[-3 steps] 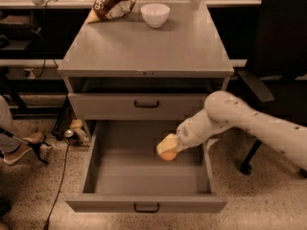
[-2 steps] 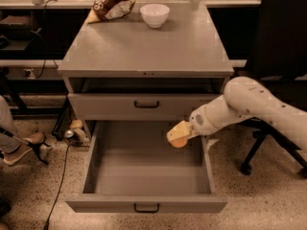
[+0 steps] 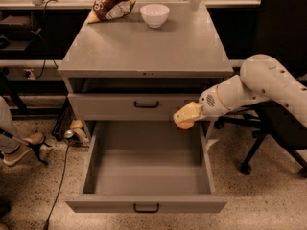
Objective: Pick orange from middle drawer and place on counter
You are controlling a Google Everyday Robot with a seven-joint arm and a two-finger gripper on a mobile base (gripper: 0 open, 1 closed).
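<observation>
Camera view.
1. Gripper [image 3: 185,117]: on my arm, which reaches in from the right. Jaws clamped on the orange [image 3: 186,125], which shows just under the fingers.
2. Middle drawer [image 3: 144,166]: pulled open, below and left of the jaws. The fruit hangs over its right rear corner, clear of the floor.
3. Counter [image 3: 144,47]: above and left of the jaws.
4. White bowl [image 3: 154,15] and snack bag [image 3: 111,4]: at the counter's far edge, well apart from the jaws.

Tan gripper [image 3: 182,118] above grey middle drawer [image 3: 144,169], vivid orange [image 3: 187,125], grey counter [image 3: 144,47], white bowl [image 3: 154,14], brown bag [image 3: 111,4]
</observation>
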